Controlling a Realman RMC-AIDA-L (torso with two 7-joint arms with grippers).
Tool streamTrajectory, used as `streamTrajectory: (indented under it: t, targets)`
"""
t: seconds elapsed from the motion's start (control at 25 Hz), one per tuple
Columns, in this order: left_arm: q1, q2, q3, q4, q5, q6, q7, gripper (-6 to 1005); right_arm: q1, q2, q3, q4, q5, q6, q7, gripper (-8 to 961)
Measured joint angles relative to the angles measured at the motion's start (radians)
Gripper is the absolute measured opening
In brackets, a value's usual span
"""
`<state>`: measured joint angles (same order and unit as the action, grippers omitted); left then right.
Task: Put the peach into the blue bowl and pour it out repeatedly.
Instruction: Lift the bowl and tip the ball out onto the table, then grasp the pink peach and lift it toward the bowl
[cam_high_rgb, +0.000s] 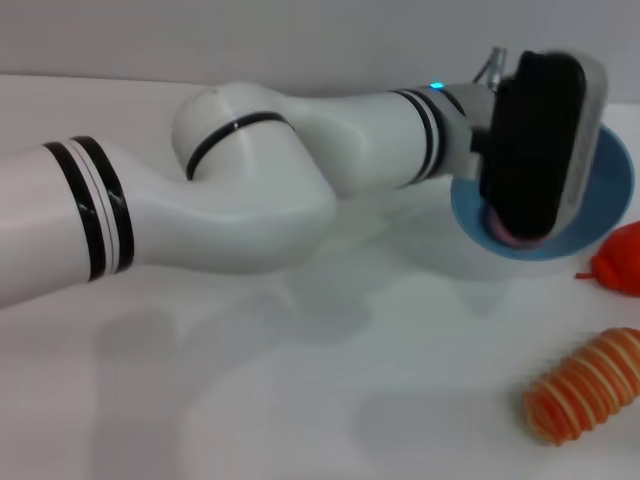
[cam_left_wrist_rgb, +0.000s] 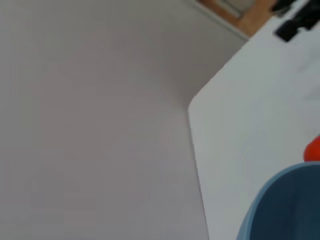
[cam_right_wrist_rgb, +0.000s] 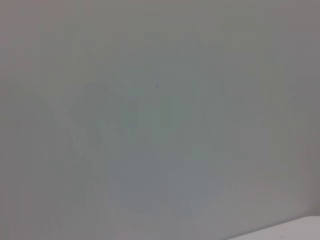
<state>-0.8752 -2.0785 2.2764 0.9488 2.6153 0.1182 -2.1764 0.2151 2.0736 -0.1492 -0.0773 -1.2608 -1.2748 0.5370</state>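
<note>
The blue bowl (cam_high_rgb: 612, 185) is tipped up on its side at the right of the white table, its opening facing my head camera. My left gripper (cam_high_rgb: 540, 140) has reached across from the left. Its black body covers the bowl's mouth and it holds the bowl by the rim. A sliver of the pink peach (cam_high_rgb: 512, 237) shows at the bowl's lower lip, just under the gripper body. The left wrist view shows the blue bowl (cam_left_wrist_rgb: 285, 210) close by. My right gripper is out of view.
A red fruit with a stem (cam_high_rgb: 620, 262) lies just right of the bowl and also shows as a red fruit (cam_left_wrist_rgb: 313, 149) past the bowl's rim. An orange ribbed toy (cam_high_rgb: 585, 385) lies at the front right. The table's corner (cam_left_wrist_rgb: 192, 107) is near a grey wall.
</note>
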Motion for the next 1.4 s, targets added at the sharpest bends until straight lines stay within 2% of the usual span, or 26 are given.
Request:
streamTrajectory:
  t: [0.24,0.6,0.8,0.92,1.0,1.2,1.28,1.4]
  targets:
    - [0.038,0.000,0.059,0.010,0.075,-0.082,0.134,-1,0.003,0.000,0.005,0.005,0.000,-0.002,0.000,726]
    - [0.104,0.000,0.096,0.022,0.110,-0.188,0.464,-1,0.015,0.000,0.005,0.005,0.000,0.006,0.000,725]
    - [0.146,0.000,0.114,0.014,0.110,-0.296,0.522,-1,0.022,0.000,0.005,0.011,0.000,0.002,0.001,725]
    - [0.157,0.000,0.108,0.014,0.086,-0.311,0.509,-1,0.032,0.000,0.005,0.018,0.000,0.007,0.001,725]
    - [0.159,0.000,0.084,0.011,0.002,-0.308,0.474,0,0.045,0.000,0.009,0.029,0.000,0.029,0.002,725]
    - [0.139,0.000,-0.018,-0.034,-0.321,-0.303,0.275,0,0.083,-0.004,0.014,0.044,-0.003,0.137,0.068,725]
    - [0.126,0.000,-0.056,-0.065,-0.422,-0.282,0.212,0,0.106,-0.010,-0.011,0.031,-0.028,0.215,0.156,726]
    - [0.114,0.002,-0.100,-0.096,-0.545,-0.226,0.134,0,0.141,-0.023,-0.091,-0.023,-0.164,0.300,0.344,723]
